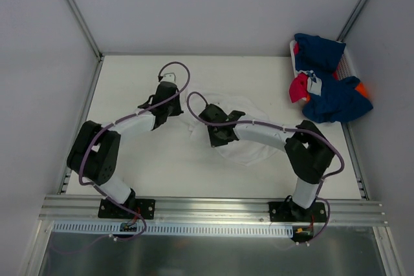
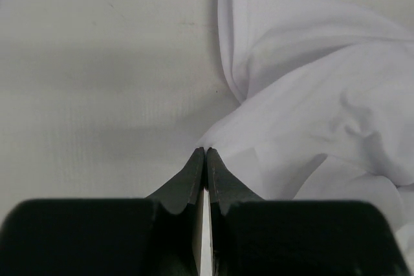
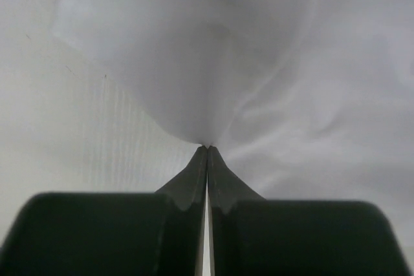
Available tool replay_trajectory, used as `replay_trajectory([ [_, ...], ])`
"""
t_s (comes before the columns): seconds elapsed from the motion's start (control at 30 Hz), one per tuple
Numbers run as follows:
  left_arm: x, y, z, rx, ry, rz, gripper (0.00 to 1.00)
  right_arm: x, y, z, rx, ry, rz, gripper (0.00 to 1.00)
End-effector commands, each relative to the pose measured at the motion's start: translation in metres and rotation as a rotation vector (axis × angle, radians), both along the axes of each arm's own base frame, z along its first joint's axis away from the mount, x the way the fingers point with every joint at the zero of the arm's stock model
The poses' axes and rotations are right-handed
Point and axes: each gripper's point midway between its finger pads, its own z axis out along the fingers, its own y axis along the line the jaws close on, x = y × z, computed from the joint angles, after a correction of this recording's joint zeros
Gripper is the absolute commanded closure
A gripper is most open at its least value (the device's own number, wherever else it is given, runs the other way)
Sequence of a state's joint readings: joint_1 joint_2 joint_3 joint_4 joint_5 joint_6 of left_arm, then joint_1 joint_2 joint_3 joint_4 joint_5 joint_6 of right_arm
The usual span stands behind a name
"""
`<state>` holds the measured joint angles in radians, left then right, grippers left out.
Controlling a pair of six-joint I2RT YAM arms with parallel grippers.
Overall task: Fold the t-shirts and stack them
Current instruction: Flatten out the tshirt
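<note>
The white t-shirt (image 1: 249,154) lies in a soft, crumpled heap near the middle of the table (image 1: 142,159), a little to the right of the middle in the top view. Both arms reach in toward it, and part of the shirt is hidden under the right arm. The left gripper (image 2: 206,153) sits at the left side of the shirt. In its own camera the two dark fingers are pressed tight together, and a thin corner of the white cloth is pinched right at their tips. The rest of the shirt spreads up and off to the right of that view in big folds, and the bare table fills the left side. The right gripper (image 3: 207,148) is squeezed closed too. In its camera the cloth is caught between the fingertips and pulled into a point, so it fans out above them like a little tent. More white cloth lies flat on the right side of that view. Far away, in the upper right corner of the top view, the other shirts sit in a messy pile. There are navy blue t-shirts (image 1: 336,103), a pinkish-red t-shirt (image 1: 298,88) poking out on the left of the pile, and a bit of orange cloth (image 1: 364,88) at its right edge. This pile is well apart from both grippers.
</note>
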<state>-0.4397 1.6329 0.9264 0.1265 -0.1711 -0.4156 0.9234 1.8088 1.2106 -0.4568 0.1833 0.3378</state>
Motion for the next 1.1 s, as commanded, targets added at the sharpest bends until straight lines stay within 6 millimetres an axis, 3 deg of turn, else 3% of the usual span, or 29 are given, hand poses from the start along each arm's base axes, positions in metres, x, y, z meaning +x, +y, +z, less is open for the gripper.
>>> replay_trajectory([
  [0.0, 0.000, 0.014, 0.061, 0.046, -0.130, 0.020, 1.00, 0.026, -0.026, 0.105, -0.046, -0.232, 0.003, 1.00],
  [0.03, -0.003, 0.016, 0.069, 0.053, -0.130, 0.018, 1.00, 0.036, -0.031, 0.132, -0.047, -0.297, -0.019, 1.00],
  [0.07, -0.004, 0.019, 0.088, 0.045, -0.167, 0.025, 1.00, 0.032, -0.043, 0.152, -0.060, -0.322, -0.023, 1.00],
  [0.13, -0.009, 0.024, 0.106, 0.052, -0.192, 0.029, 1.00, 0.041, -0.059, 0.191, -0.080, -0.414, -0.051, 1.00],
  [0.33, -0.037, 0.043, 0.192, 0.035, -0.335, 0.040, 1.00, 0.035, -0.123, 0.277, -0.133, -0.595, -0.137, 1.00],
  [0.37, -0.046, 0.044, 0.212, 0.023, -0.375, 0.037, 1.00, 0.032, -0.133, 0.292, -0.134, -0.620, -0.152, 1.00],
  [0.4, -0.054, 0.046, 0.218, 0.042, -0.375, 0.032, 1.00, 0.031, -0.140, 0.303, -0.136, -0.646, -0.165, 1.00],
  [0.47, -0.071, 0.051, 0.259, 0.034, -0.459, 0.044, 1.00, 0.025, -0.164, 0.334, -0.139, -0.720, -0.207, 1.00],
  [0.5, -0.079, 0.055, 0.268, 0.045, -0.469, 0.047, 1.00, 0.022, -0.172, 0.345, -0.133, -0.747, -0.220, 1.00],
  [0.57, -0.099, 0.070, 0.314, 0.015, -0.561, 0.084, 1.00, 0.015, -0.192, 0.369, -0.131, -0.799, -0.254, 1.00],
  [0.6, -0.108, 0.076, 0.322, 0.020, -0.564, 0.084, 1.00, 0.012, -0.199, 0.388, -0.107, -0.834, -0.273, 0.99],
  [0.67, -0.131, 0.092, 0.369, -0.028, -0.651, 0.107, 1.00, 0.004, -0.216, 0.407, -0.118, -0.868, -0.284, 0.99],
  [0.77, -0.163, 0.120, 0.412, -0.044, -0.746, 0.143, 1.00, -0.008, -0.237, 0.440, -0.093, -0.933, -0.319, 0.99],
  [0.83, -0.178, 0.137, 0.433, -0.027, -0.798, 0.175, 1.00, -0.016, -0.254, 0.459, -0.087, -0.979, -0.354, 0.98],
  [0.93, -0.192, 0.155, 0.449, 0.005, -0.830, 0.214, 1.00, -0.028, -0.278, 0.480, -0.079, -1.032, -0.397, 0.95],
  [1.07, -0.193, 0.148, 0.445, -0.008, -0.793, 0.178, 1.00, -0.040, -0.295, 0.489, -0.064, -1.062, -0.425, 0.94],
])
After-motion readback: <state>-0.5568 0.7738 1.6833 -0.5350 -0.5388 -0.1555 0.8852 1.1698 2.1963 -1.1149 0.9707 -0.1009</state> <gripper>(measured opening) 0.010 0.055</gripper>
